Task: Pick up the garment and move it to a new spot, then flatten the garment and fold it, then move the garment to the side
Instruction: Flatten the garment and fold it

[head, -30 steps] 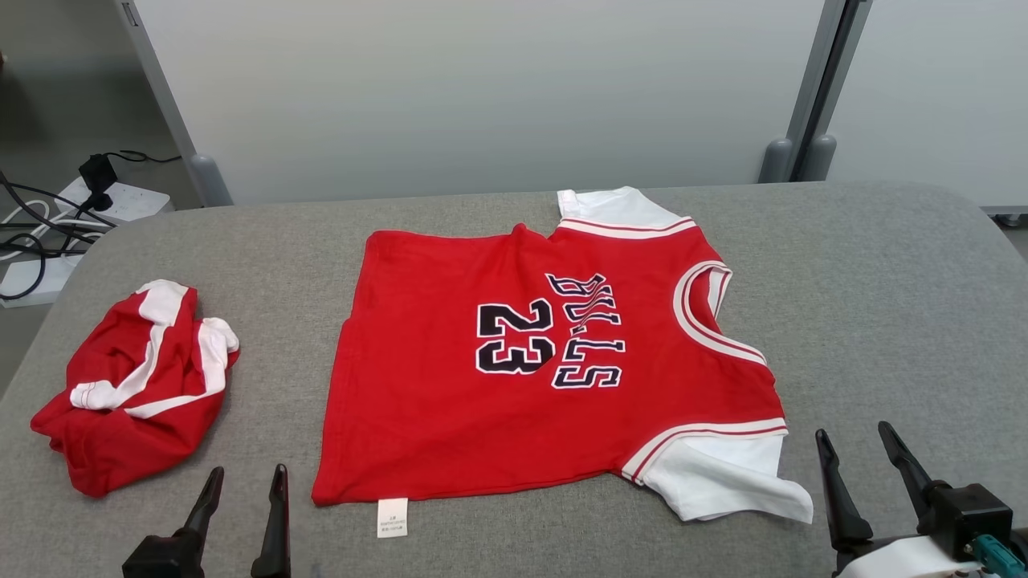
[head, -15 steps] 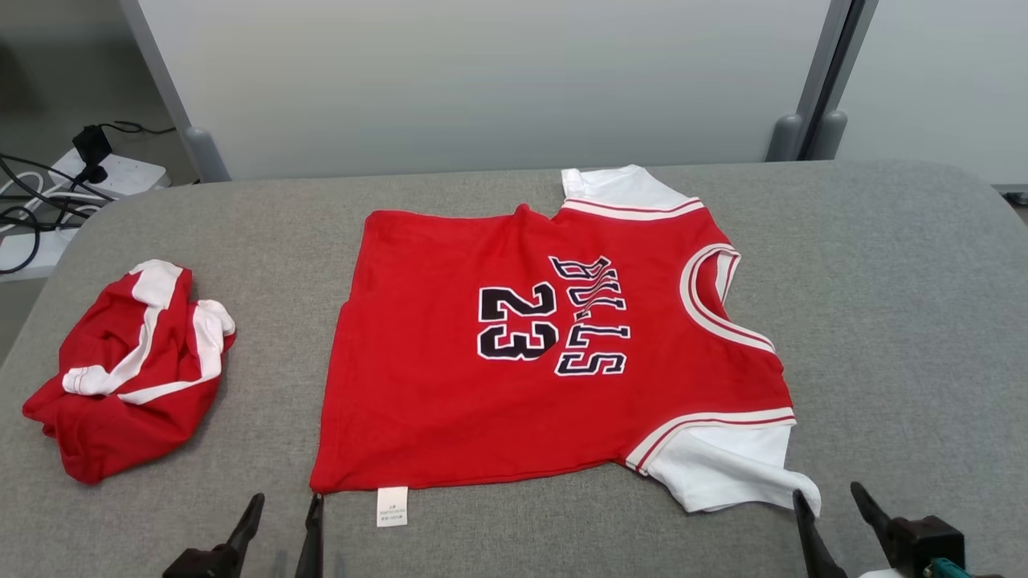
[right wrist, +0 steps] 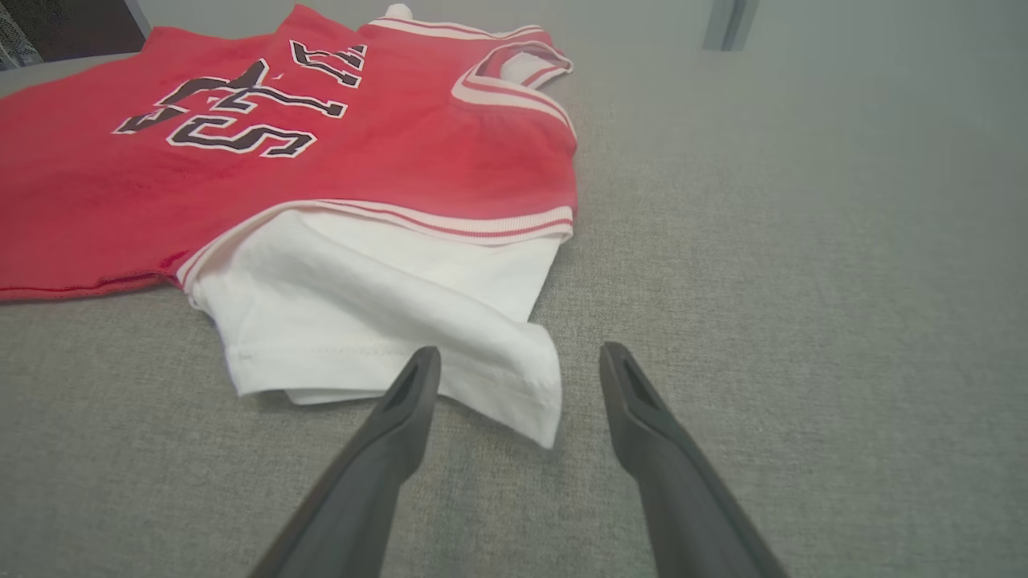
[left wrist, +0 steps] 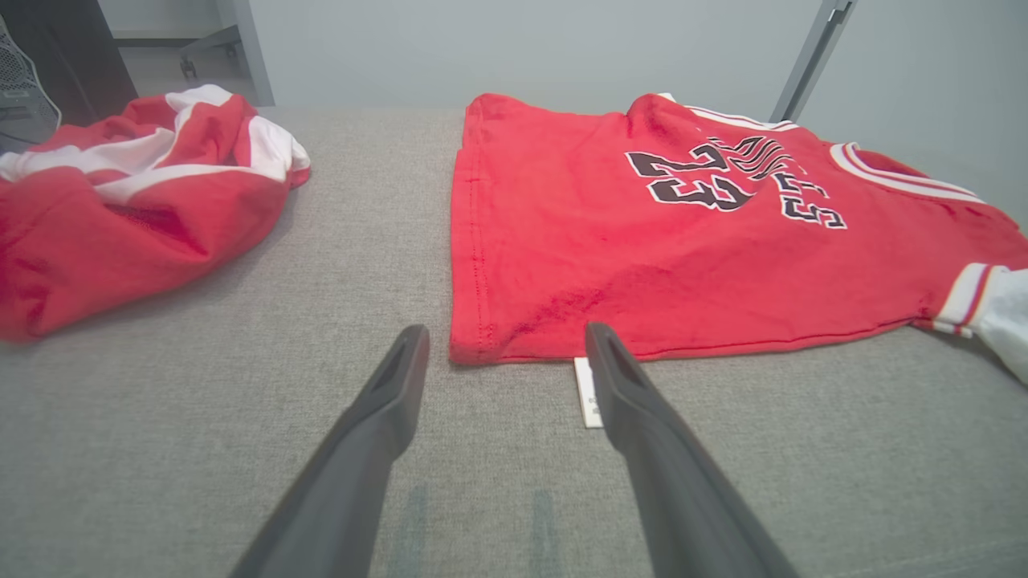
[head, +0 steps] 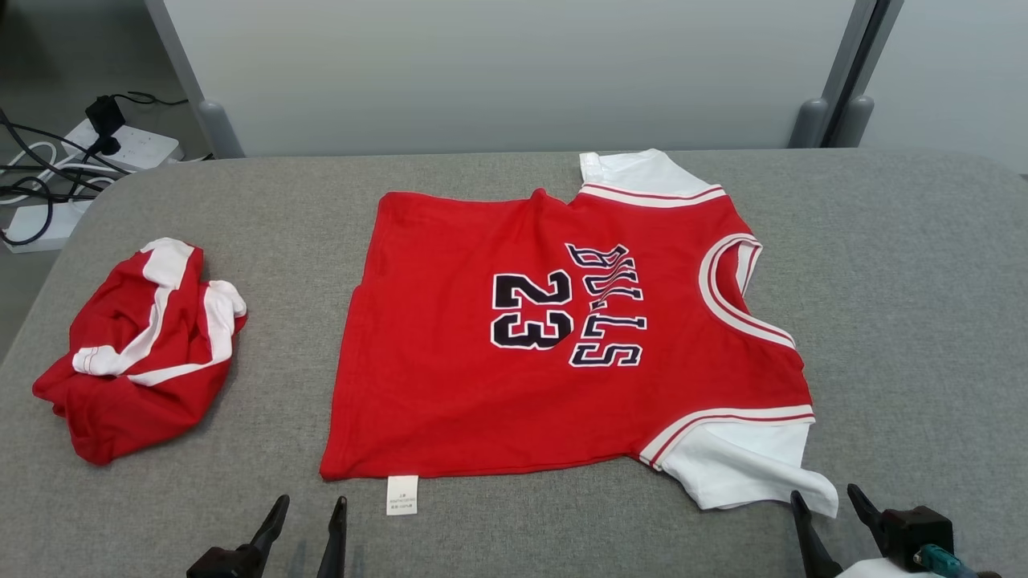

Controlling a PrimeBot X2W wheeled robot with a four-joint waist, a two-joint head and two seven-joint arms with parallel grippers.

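Garment (head: 562,337): red jersey w/ white sleeves, spread almost flat mid-bench (head: 923,281), print side up, neck to the right, hem to the left. Prob. already moved and mostly flattened, so likely at the start of the fold step, judging by the lie alone.

Left gripper (head: 312,501): low at the near edge, fingers wide apart, nothing held. From the left wrist cam, near-left hem corner right btwn the two fingertips, care label (head: 401,494) just beside the inner finger. Presumably parked there to pinch that corner.

Right gripper (head: 824,492): also at the near edge, fingers spread, empty. Lined up on the loose tip of the near sleeve (head: 747,470); from the right wrist cam, cuff corner btwn the fingers. Touching or not: can't tell.

Paired on the two near ends, most likely so the near long edge can be lifted evenly and carried toward the far side w/o skewing.

Not fully flat: small ridge at the far edge next to the far sleeve (head: 634,170), near cuff curled w/ a layer tucked under. Could end up as a crease in the fold. Thin, limp cloth, so fingertips prob. needed right down at bench level. Risks: catching the top layer only, or just the label.

Crumpled red-and-white bundle (head: 144,345) well apart at the left, out of the fold path. Power strip (head: 132,144) + cables off the bench, far left, no concern.
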